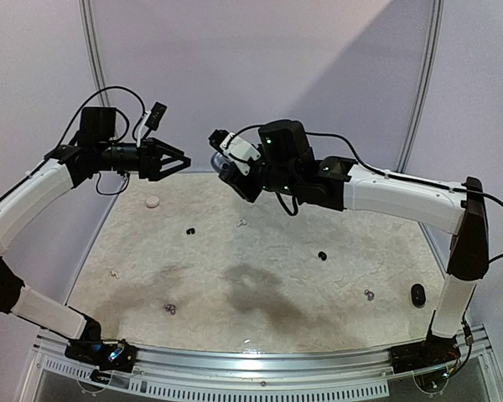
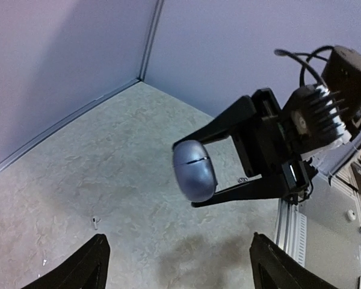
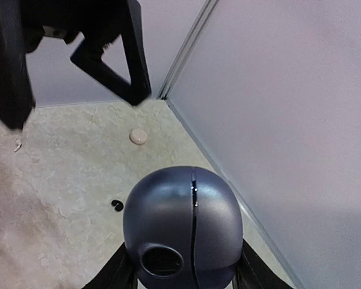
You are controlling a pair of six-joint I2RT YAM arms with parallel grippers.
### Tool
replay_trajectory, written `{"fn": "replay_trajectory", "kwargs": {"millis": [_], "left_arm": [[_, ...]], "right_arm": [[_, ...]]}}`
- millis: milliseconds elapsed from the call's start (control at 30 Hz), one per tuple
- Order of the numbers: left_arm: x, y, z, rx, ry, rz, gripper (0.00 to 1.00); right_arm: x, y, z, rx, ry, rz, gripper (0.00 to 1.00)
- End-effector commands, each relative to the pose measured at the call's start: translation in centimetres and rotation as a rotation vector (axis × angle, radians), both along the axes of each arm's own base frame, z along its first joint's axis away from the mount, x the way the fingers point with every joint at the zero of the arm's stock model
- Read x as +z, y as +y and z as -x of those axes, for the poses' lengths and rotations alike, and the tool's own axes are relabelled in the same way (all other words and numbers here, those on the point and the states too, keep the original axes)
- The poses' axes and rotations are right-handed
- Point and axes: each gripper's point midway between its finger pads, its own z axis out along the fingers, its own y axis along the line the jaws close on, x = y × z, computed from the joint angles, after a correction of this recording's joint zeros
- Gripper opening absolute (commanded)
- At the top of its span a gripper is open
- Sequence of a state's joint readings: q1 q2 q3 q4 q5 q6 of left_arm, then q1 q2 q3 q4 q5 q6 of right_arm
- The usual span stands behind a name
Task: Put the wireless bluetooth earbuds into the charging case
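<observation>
R gripper [image 2: 189, 175] grips glossy blue-grey oval charging case [image 2: 195, 170], lid shut, long axis ~12–6 o'clock in L wrist view; L gripper [image 2: 179, 250] jaws open, empty.

I get soft, even, violet-tinted light. In the top view, blurry shadows pool mid-frame on the mottled beige bench [image 1: 151, 251]. The glossy blue-grey rounded case [image 3: 216, 211] carries a faint sheen; both wrist views look slightly soft.
</observation>
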State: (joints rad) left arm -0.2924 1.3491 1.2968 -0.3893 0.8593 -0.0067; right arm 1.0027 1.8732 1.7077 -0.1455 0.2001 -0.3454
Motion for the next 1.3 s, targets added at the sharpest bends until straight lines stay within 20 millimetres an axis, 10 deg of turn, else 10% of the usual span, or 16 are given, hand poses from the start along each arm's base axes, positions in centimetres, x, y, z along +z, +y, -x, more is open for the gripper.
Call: {"fn": "replay_trajectory", "kwargs": {"millis": [0, 400, 767, 1000, 1267], "left_arm": [[-2.0, -1.8, 1.8, -0.082, 0.070, -0.066, 0.82], [-0.1, -3.7, 1.8, -0.130, 0.018, -0.024, 0.63], [-0.3, -3.7, 2.0, -0.133, 0.017, -0.022, 0.00], [-0.2, -2.7, 1.8, -0.111, -0.062, -0.051, 0.00], [1.1, -2.7, 3.7, -0.249, -0.332, 0.031, 0.00]], "right_arm": [[2.2, 2.0, 0.7, 0.101, -0.200, 0.085, 0.23], [1.7, 4.6, 2.4, 0.171, -0.278, 0.175, 0.22], [2.3, 4.9, 2.9, 0.174, -0.270, 0.143, 0.23], [2.7, 3.5, 2.6, 0.138, -0.154, 0.072, 0.97], [5.1, 1.2, 6.0, 0.529, 0.493, -0.321, 0.94]]}}
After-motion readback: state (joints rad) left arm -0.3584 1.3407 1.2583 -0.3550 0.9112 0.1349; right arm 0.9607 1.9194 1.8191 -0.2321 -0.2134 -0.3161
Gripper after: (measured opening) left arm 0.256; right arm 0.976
